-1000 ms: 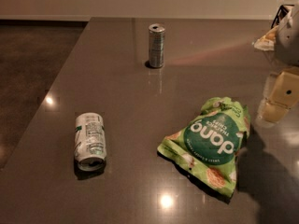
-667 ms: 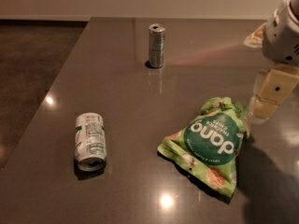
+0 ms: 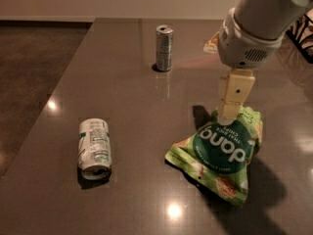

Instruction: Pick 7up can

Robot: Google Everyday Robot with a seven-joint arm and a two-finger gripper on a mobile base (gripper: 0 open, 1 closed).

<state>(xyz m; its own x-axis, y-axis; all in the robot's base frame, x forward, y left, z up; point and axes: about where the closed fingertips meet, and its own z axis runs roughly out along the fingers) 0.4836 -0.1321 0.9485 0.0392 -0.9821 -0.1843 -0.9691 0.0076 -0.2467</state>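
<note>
Two cans on dark table (image 3: 132,111). 7up can (image 3: 94,147) lies on side, front left, well apart from gripper (image 3: 228,115). Slim can (image 3: 164,48) stands upright at back. Gripper hangs at right, over top edge of green chip bag (image 3: 220,153), maybe touching it. Gripper is open.

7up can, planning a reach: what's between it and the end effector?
Camera view: bare table from the 7up can to the dang chip bag under the end effector.
</note>
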